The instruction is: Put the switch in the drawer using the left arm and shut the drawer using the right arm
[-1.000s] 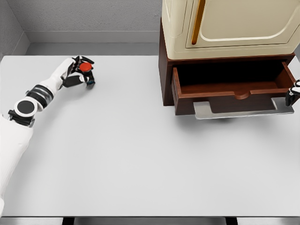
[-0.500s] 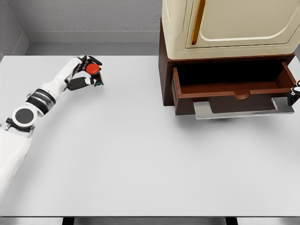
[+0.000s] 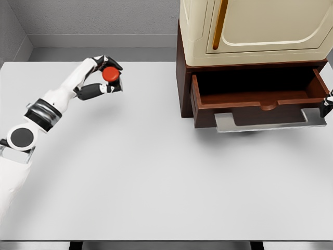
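The switch (image 3: 110,74), a small dark block with a round red button on top, sits in my left hand (image 3: 105,78), whose fingers are curled around it above the table's far left. To the right stands the open wooden drawer (image 3: 258,100) with a dark empty inside and a grey handle plate (image 3: 268,121) at its front. Only a sliver of my right hand (image 3: 328,103) shows at the picture's right edge, beside the drawer's right front corner.
A cream cabinet (image 3: 255,28) with an orange handle rests on the brown drawer unit at the back right. The white table (image 3: 156,172) spreads below. A grey wall runs along the far edge.
My left hand has lifted the switch and carried it to the right, toward the drawer. The right hand has stayed at the right edge.
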Tool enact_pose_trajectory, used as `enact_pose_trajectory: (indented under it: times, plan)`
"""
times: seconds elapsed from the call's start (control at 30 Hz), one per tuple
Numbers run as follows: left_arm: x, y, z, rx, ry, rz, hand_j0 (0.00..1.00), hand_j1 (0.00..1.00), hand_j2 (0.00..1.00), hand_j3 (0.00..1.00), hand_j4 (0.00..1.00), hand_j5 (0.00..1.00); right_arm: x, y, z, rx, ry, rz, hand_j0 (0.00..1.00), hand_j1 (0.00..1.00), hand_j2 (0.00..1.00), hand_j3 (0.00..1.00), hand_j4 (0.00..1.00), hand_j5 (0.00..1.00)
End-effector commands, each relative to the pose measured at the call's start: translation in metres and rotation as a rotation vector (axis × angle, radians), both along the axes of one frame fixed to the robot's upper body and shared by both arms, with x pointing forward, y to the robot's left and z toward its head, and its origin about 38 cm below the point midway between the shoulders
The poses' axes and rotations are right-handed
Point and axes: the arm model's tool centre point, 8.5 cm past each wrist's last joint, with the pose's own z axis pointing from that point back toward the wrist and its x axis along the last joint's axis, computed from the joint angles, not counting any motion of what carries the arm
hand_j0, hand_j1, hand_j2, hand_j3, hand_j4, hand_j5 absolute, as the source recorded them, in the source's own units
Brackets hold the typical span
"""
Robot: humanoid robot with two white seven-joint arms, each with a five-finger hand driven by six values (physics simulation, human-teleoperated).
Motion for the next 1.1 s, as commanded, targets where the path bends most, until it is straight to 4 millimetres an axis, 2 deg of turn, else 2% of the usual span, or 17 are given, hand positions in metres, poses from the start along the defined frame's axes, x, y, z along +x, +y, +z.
enact_pose_trajectory:
  times: [0.0,0.4,0.7,0.8,1.07]
  plan:
    - [-0.003,-0.006,0.007,0.026,-0.033,-0.009,0.46,0.46,0.46,0.46,0.46,0.46,0.001,-0.004,0.000,-0.003,0.001,-0.011,0.24,0.24,0.24,0.24,0.24,0.24]
    - [-0.024,-0.027,0.024,0.081,-0.127,-0.057,0.44,0.44,0.44,0.44,0.44,0.44,0.001,-0.008,0.000,-0.005,0.000,-0.022,0.24,0.24,0.24,0.24,0.24,0.24]
    - [-0.029,-0.035,0.030,0.074,-0.144,-0.079,0.44,0.44,0.44,0.44,0.44,0.44,0.002,-0.008,0.000,-0.002,-0.001,-0.024,0.24,0.24,0.24,0.24,0.24,0.24]
    - [-0.031,-0.043,0.032,0.059,-0.153,-0.095,0.44,0.44,0.44,0.44,0.44,0.44,0.002,-0.008,0.000,-0.004,0.001,-0.024,0.24,0.24,0.24,0.24,0.24,0.24]
    - [-0.040,-0.062,0.041,0.043,-0.187,-0.148,0.44,0.44,0.44,0.44,0.44,0.44,0.000,0.003,0.001,0.020,-0.014,0.004,0.24,0.24,0.24,0.24,0.24,0.24]
